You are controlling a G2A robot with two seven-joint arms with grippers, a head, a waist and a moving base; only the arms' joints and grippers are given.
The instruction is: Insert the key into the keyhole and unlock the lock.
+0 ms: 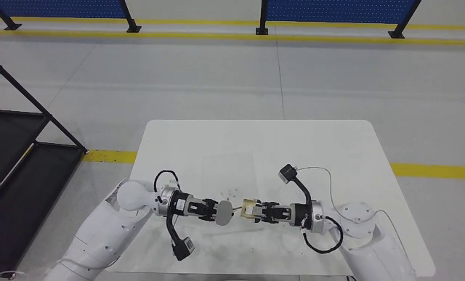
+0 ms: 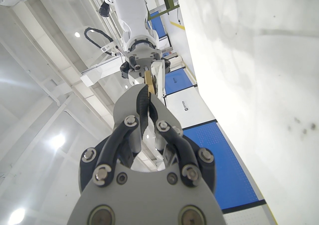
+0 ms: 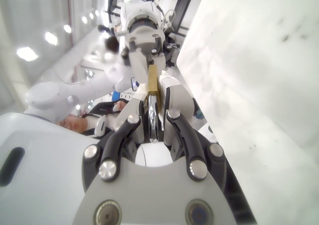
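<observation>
Top view has the white table [image 1: 327,150] across the lower middle of the frame. A black rack [image 1: 29,147] stands on the floor at the left, and a yellow floor line [image 1: 425,170] runs out from behind the table at the right.

Both arms lie low along the table's near edge and meet tip to tip at lower centre. The left gripper [image 1: 224,210] comes in from the lower left and the right gripper [image 1: 260,210] from the lower right.

The right gripper is clamped on the brass padlock [image 1: 250,208], held between the two arms above the table. In the right wrist view its fingers [image 3: 172,94] press on both sides of the brass body, and the silver shackle [image 3: 153,116] points back toward the wrist. The left gripper sits just beyond the far end of the lock.

In the left wrist view the left gripper's black pads [image 2: 142,104] are squeezed nearly together on a thin pale sliver, the key [image 2: 149,109], near the centre of the frame. The key points at the brass padlock directly ahead. Whether its tip is inside the lock cannot be made out.
</observation>
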